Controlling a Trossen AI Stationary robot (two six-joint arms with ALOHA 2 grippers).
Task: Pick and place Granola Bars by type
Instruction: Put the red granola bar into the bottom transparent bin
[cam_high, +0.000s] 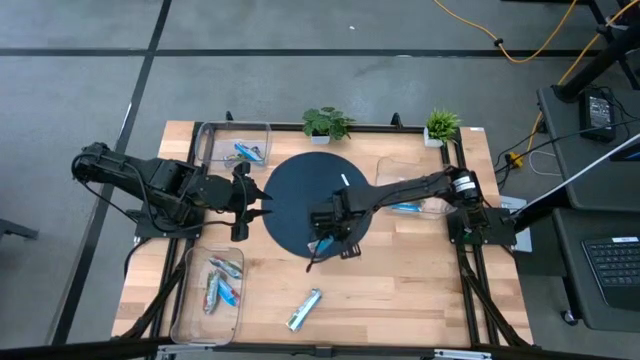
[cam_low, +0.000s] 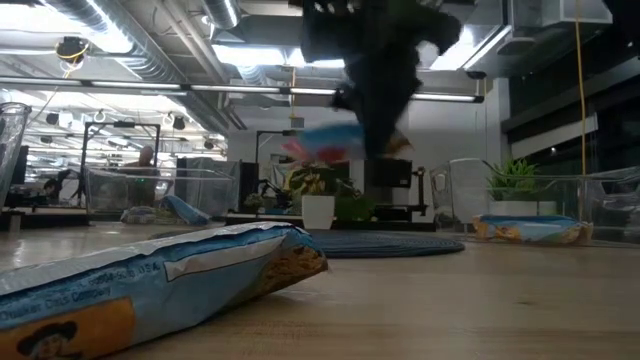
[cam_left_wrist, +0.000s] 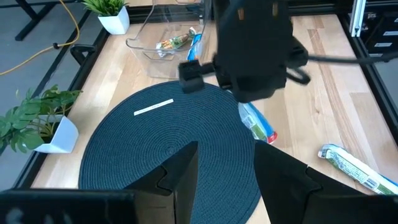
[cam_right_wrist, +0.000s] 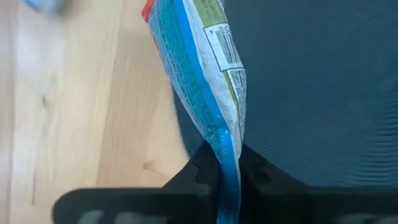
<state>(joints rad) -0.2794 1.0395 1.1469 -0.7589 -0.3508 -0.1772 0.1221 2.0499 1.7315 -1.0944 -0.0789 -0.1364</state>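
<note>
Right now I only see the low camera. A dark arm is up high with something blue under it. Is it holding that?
Observer: Yes. The right gripper is shut on the end seam of a blue granola bar.
Operator: What's underneath it?
Observer: From above, it is over the lower edge of the round dark mat, next to bare wood.
Operator: Where's the other arm?
Observer: The left gripper is open and empty at the mat's left edge, pointing toward the right one.
</note>
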